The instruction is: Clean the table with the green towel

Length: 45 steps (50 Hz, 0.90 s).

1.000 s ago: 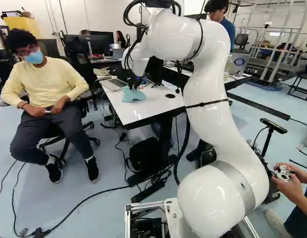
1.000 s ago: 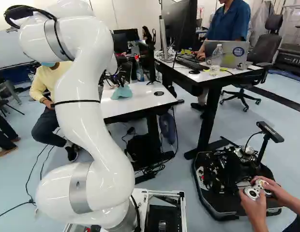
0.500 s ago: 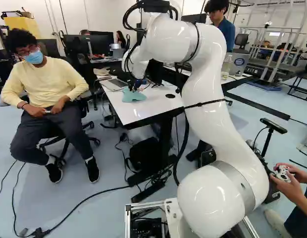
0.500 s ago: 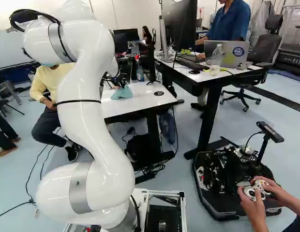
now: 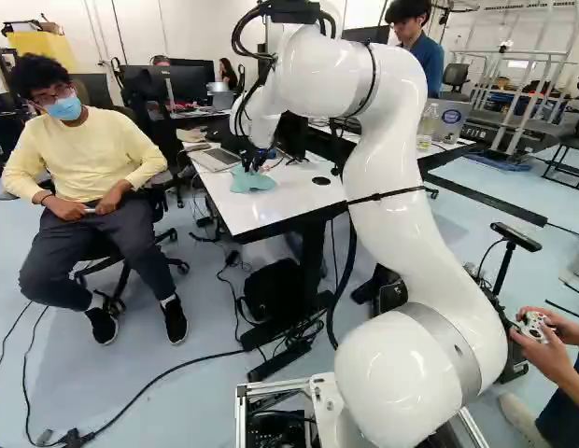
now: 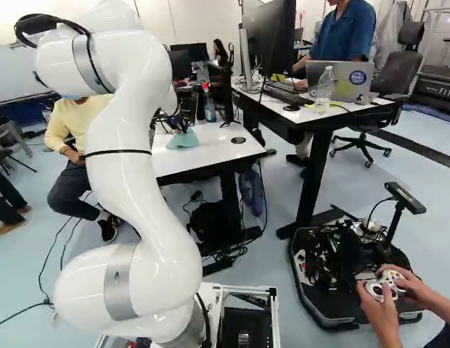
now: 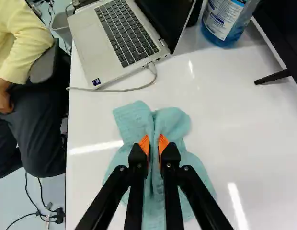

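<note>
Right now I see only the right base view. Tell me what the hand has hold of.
Observer: The hand has a raised fold of the green towel pinched between its two orange pads.
Operator: Tell me what sits on the table ahead of the towel.
Observer: An open laptop sits on the table, out ahead and to one side of the towel.
Operator: Report anything lying between them.
Observer: A thin cable, plugged into the laptop's side, curves across the tabletop there without touching the towel.

Green towel (image 6: pixel 183 141) on white table (image 6: pixel 213 151)
</note>
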{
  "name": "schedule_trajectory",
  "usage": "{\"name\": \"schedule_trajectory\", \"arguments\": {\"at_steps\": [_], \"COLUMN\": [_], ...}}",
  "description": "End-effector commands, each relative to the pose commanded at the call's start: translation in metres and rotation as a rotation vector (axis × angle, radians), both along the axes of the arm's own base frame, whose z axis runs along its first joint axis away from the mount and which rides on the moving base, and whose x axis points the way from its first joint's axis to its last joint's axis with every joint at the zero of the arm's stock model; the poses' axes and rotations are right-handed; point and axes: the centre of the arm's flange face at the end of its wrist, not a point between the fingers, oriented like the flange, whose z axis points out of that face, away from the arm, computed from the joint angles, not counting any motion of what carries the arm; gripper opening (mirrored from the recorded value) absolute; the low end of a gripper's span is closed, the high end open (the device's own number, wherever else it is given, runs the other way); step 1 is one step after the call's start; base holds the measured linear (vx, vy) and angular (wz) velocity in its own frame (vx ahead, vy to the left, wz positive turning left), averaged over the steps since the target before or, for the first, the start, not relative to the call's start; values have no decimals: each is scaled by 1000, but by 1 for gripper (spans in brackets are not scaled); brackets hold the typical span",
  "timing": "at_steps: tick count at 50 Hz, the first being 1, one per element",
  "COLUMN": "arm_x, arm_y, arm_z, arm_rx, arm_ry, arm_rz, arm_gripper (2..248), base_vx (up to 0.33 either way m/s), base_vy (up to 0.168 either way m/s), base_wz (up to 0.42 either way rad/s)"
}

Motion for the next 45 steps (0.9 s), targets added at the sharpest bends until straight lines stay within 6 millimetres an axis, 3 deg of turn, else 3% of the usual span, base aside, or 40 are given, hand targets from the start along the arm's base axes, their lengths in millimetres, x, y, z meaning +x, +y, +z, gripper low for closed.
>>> {"name": "schedule_trajectory", "arguments": {"at_steps": [45], "arm_x": [-7], "arm_y": [-1], "arm_z": [-5], "arm_rx": [-19], "arm_ry": [95], "arm_rz": [8], "arm_gripper": [44], "base_vx": [0], "base_vy": [0], "base_wz": [0]}}
